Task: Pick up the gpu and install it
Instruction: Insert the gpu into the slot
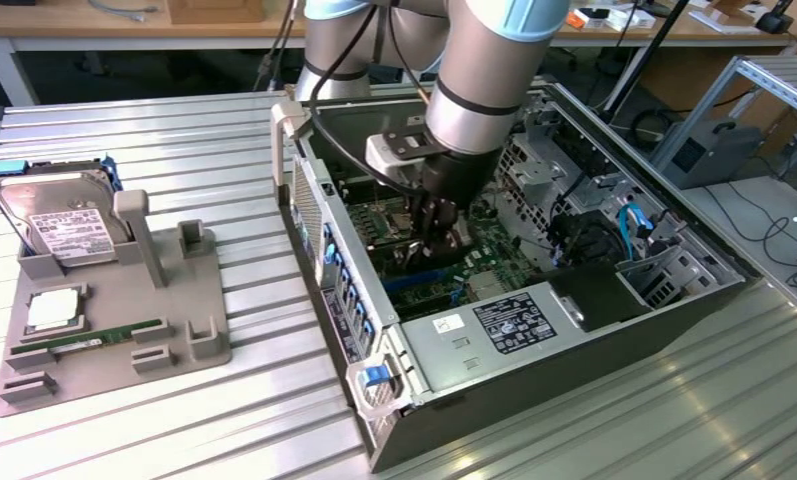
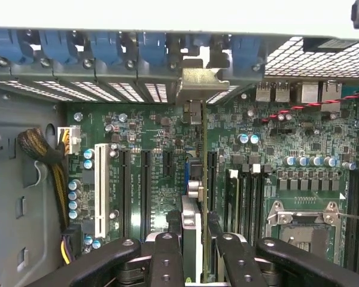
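Reaches down into the open computer case [image 1: 371, 400] on the ribbed metal table [image 1: 171, 130]. Grips the gpu [image 2: 201, 143] with the pincer [image 2: 197, 244] clamped on both faces. Seen edge-on: thin green card, upright, capped in silver metal at the end nearest the case's rear slot openings. Hangs over the green motherboard [image 2: 143, 125], beside its black expansion slots. Well apart, at the exterior view's left: hard drive [image 1: 65, 225] and memory stick [image 1: 85, 341] on a grey fixture [image 1: 118, 300].
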You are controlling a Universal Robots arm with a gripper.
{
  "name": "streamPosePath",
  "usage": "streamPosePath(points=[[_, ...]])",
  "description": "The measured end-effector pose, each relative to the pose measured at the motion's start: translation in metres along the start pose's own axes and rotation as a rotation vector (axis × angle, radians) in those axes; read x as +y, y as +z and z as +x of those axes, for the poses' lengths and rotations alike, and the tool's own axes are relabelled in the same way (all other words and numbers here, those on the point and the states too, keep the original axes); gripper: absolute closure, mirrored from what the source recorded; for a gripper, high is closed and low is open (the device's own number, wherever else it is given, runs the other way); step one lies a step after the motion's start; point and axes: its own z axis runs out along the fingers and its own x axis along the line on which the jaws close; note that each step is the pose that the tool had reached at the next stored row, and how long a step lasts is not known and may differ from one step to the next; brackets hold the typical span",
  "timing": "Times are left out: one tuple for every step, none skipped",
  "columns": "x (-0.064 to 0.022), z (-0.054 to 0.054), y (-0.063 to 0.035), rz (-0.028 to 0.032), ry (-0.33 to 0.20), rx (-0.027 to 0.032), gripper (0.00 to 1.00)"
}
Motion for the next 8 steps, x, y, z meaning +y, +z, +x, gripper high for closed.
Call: streamPosePath(points=[[0.0024, 0.0002, 0.0001, 0.0000, 0.000, 0.0000, 0.73], [0.0041, 0.0003, 0.0002, 0.0000, 0.000, 0.0000, 0.73], [0.0052, 0.0005, 0.0003, 0.0001, 0.000, -0.0001, 0.73], [0.0052, 0.0007, 0.0003, 0.0000, 0.000, 0.0001, 0.73], [0.0053, 0.0009, 0.0003, 0.0000, 0.000, 0.0000, 0.73], [0.0053, 0.0010, 0.0003, 0.0000, 0.000, 0.0000, 0.73], [0.0053, 0.0012, 0.0003, 0.0000, 0.000, 0.0000, 0.73], [0.0053, 0.0013, 0.0003, 0.0000, 0.000, 0.0000, 0.73]])
